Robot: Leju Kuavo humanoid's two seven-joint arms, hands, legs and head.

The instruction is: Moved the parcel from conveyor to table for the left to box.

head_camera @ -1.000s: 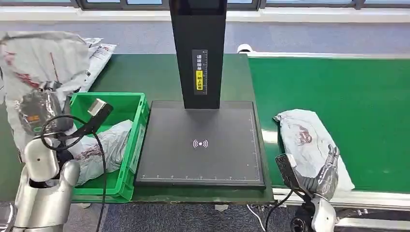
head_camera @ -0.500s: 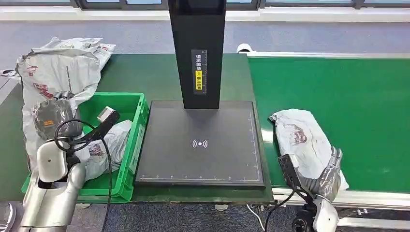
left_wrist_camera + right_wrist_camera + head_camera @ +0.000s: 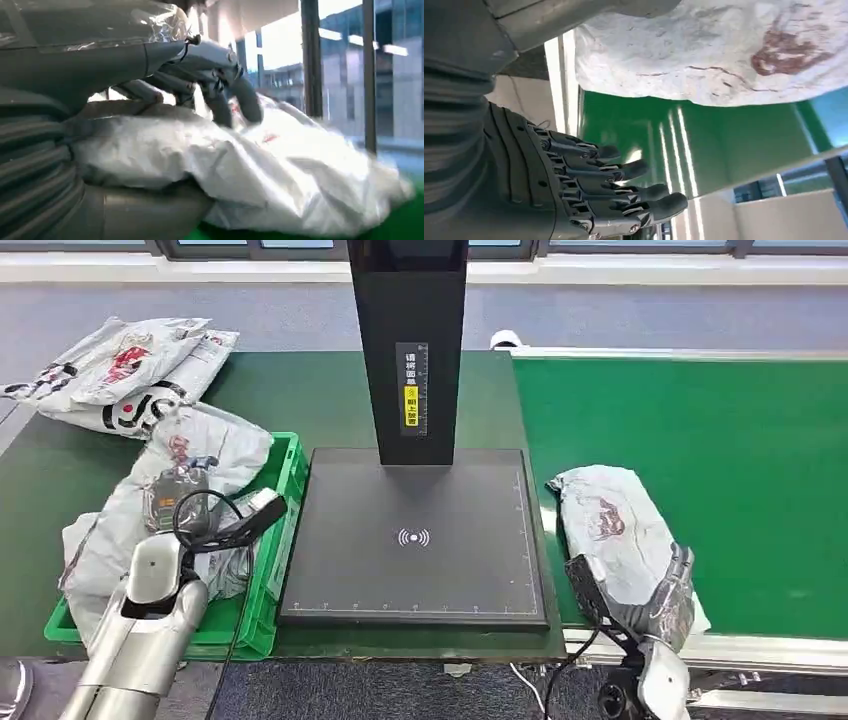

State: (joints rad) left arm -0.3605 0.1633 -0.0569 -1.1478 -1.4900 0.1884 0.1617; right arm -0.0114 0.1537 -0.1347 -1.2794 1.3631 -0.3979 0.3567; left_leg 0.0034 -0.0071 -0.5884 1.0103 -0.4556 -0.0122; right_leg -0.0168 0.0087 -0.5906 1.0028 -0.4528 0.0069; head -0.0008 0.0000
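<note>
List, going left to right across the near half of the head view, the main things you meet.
Grey plastic parcel at the left hand → green plastic crate → black scanner platform → grey parcel on the green conveyor.

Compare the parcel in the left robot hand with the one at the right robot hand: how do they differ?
The parcel in the left robot hand is being let go over the green crate; the parcel on the conveyor lies flat on the green belt. The left parcel lies crumpled; the conveyor parcel is smoother. The right robot hand reaches the conveyor parcel's near end, but does not grip it. Both are grey-white poly bags with red print.
</note>
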